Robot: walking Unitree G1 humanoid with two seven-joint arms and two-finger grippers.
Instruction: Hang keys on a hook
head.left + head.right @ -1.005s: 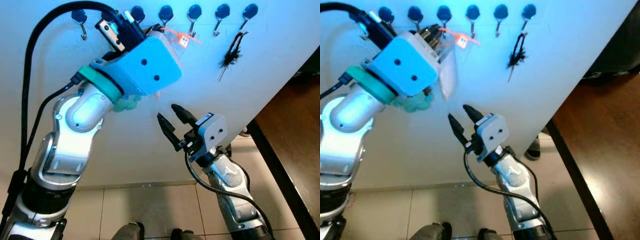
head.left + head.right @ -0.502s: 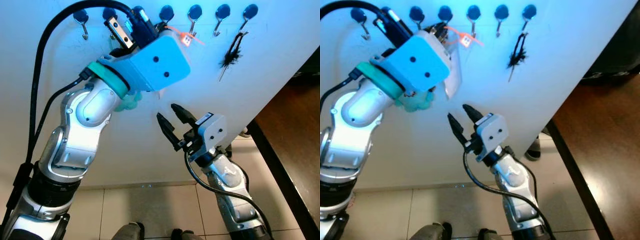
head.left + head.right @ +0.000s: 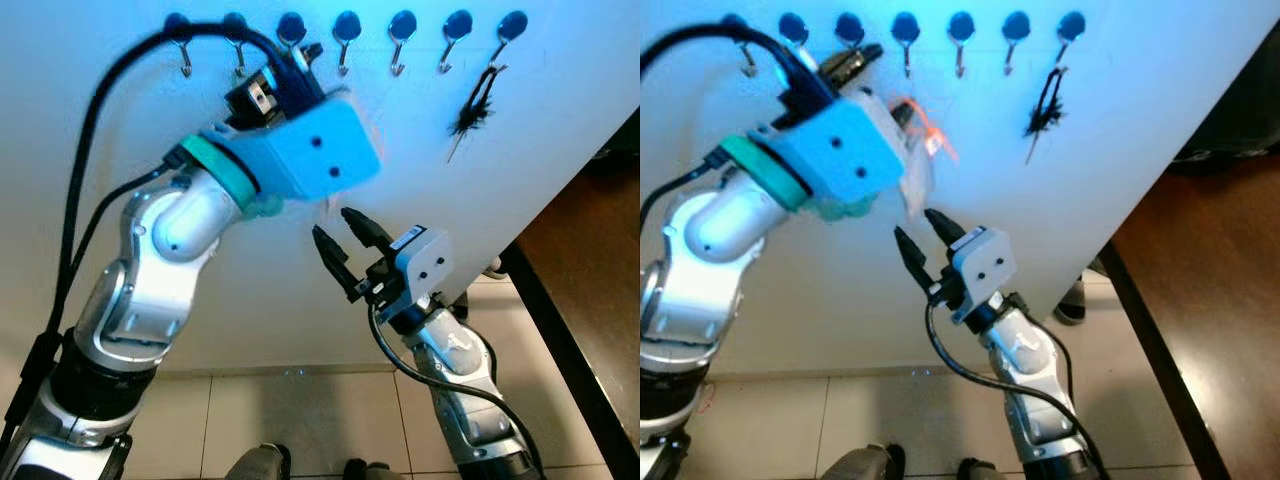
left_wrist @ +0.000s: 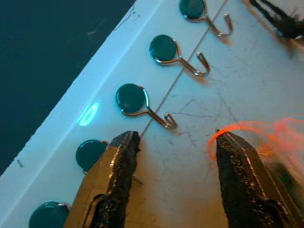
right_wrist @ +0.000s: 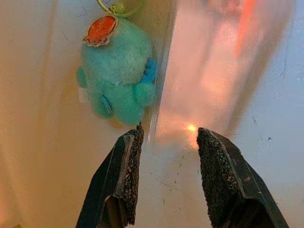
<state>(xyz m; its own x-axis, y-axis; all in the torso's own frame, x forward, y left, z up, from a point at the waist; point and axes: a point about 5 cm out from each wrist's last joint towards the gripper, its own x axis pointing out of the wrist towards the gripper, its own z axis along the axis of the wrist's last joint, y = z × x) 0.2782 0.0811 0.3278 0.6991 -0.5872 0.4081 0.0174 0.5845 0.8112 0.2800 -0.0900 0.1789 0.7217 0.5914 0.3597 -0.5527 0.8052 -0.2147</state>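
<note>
The key bundle (image 3: 923,128) is up by the left gripper (image 4: 178,137), just under the row of hooks (image 3: 347,27) on the white wall (image 3: 560,110), and not on any hook; its orange strap (image 4: 232,130) curls right at the tip of one black finger (image 4: 237,166), streaked and blurred; the teal plush charm (image 5: 118,83) with its round orange tag (image 5: 99,28) dangles below the blue wrist housing (image 3: 310,150), close against the wall; the keys themselves are too smeared to pick out; the left gripper's two fingers stand wide apart with nothing between them, tips pointing at the wall just beneath one blue-capped hook (image 4: 142,104), and whether the strap is caught on that finger or only brushing it cannot be told; lower down, the right gripper (image 3: 340,235) points up at the wall below the bundle, its fingers spread wide too and empty, the plush charm hanging just beyond its tips in the right wrist view; along the hook row, a black tassel (image 3: 470,105) hangs from the last hook on the robot's right; pale floor tiles (image 3: 300,420) run along the foot of the wall; dark wooden flooring (image 3: 1220,300) lies off to the right.
</note>
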